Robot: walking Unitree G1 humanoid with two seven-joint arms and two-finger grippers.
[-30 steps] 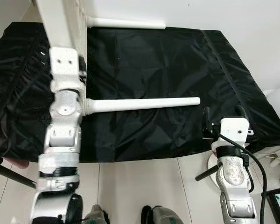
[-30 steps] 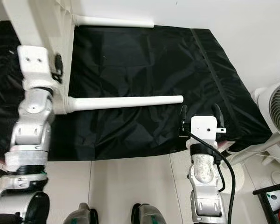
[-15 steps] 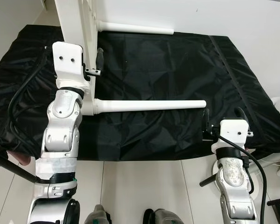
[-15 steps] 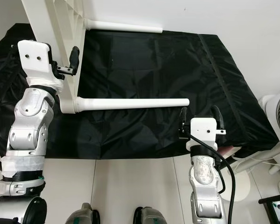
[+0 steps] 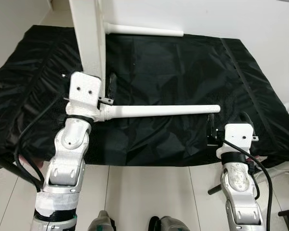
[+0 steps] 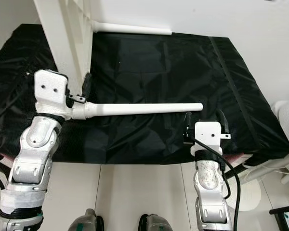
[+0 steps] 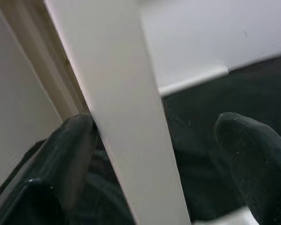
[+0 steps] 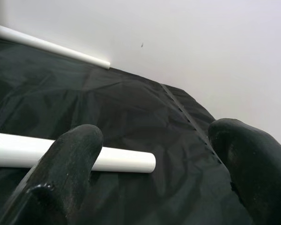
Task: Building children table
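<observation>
— While the white tabletop [image 5: 89, 38] stands on its edge over the black cloth [image 5: 183, 67], where is the left gripper [image 5: 105, 89]?
— It sits at the lower edge of that panel, right where the near leg [image 5: 164, 110] joins it. In the left wrist view, the panel's edge runs between the two black fingers [image 7: 61, 159]. One finger lies against it. The other stands off to the side, so the fingers are spread around the panel rather than pressed onto it.
— And the legs?
— Both are white round rods pointing to the robot's right. The near leg stretches level above the cloth. The far leg [image 5: 144, 31] runs along the back edge of the cloth, close to the white wall [image 5: 231, 19].
— What about the right gripper [image 5: 227, 122]?
— It hovers at the front edge of the cloth, near the free tip of the near leg but apart from it. Its fingers [image 8: 70, 164] are spread wide with nothing between them; in the right wrist view the tip of the leg lies beyond them.
— Anything else nearby?
— A pale tiled floor [image 5: 154, 192] lies in front of the cloth.
</observation>
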